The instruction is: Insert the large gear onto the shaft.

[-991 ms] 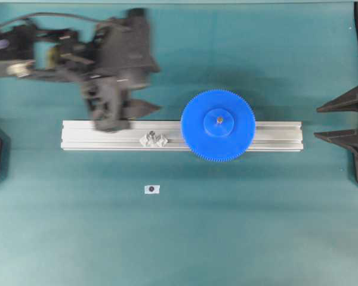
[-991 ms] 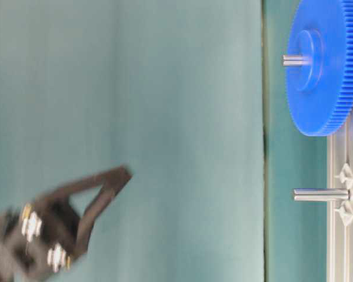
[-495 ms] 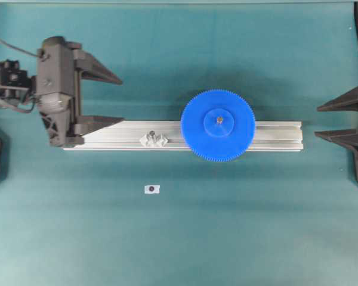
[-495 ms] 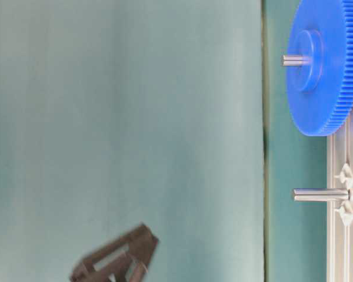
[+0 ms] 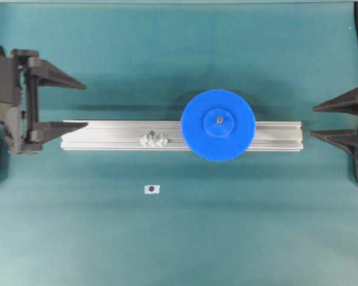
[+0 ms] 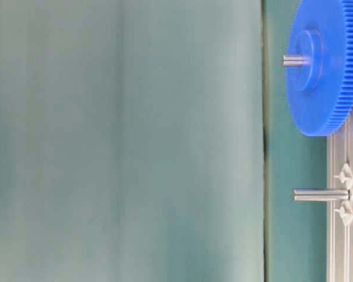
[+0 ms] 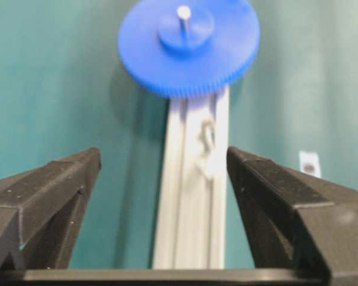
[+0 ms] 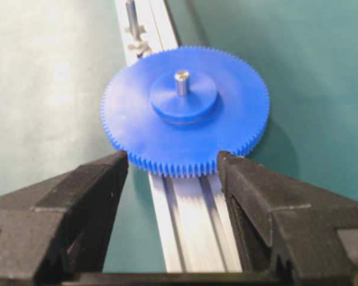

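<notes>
The large gear lies flat on the aluminium rail, and the shaft pokes up through its hub. From table level, the gear shows the shaft's tip sticking out of the hub. My left gripper is open and empty at the rail's left end, well away from the gear. At the right edge my right gripper is also open, just beyond the rail's right end. In its wrist view the gear and shaft sit ahead of the open fingers, apart from them.
A second bare pin on a clear winged base stands on the rail left of the gear; it also shows in the table-level view and the left wrist view. A small white tag lies on the green mat in front of the rail.
My left arm has pulled back leftward from over the rail to the table's left edge and has left the table-level view. The gear, the shaft and the right gripper have not moved.
</notes>
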Available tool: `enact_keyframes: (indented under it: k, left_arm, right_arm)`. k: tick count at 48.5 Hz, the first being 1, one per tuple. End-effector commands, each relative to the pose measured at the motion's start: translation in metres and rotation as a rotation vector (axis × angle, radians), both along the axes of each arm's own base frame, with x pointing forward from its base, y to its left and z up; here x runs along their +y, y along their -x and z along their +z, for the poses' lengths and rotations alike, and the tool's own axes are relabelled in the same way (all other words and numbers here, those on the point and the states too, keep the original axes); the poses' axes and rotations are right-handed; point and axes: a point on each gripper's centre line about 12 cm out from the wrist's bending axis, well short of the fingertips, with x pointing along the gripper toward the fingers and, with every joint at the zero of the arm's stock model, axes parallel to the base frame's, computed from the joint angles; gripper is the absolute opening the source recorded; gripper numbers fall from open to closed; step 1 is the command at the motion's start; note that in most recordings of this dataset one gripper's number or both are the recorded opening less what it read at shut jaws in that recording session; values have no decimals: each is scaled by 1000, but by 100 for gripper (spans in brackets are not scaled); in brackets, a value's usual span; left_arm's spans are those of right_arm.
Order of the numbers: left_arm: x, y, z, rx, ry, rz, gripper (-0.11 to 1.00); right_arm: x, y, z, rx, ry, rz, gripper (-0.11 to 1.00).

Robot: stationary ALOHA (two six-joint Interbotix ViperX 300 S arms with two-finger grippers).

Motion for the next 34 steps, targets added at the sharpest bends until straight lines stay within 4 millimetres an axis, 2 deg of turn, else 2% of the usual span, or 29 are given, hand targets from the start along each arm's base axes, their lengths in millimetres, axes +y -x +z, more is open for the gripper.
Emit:
enact_keyframes:
  k: [1, 13, 23, 34]
  left_arm:
    - [-2, 7, 4, -41, 6, 1, 88]
    - [-7, 44, -3, -167, 102, 35, 88]
    - [-12, 75, -4, -294, 93, 28, 88]
    - [-12, 77, -24, -232, 99, 33, 88]
  right_arm:
    - [-1, -1, 0, -15, -8, -6, 69]
    - [0, 2, -10, -5, -10, -7, 69]
    - [0, 3, -10, -19, -4, -6, 69]
    - [1, 8, -21, -13, -5, -6, 69]
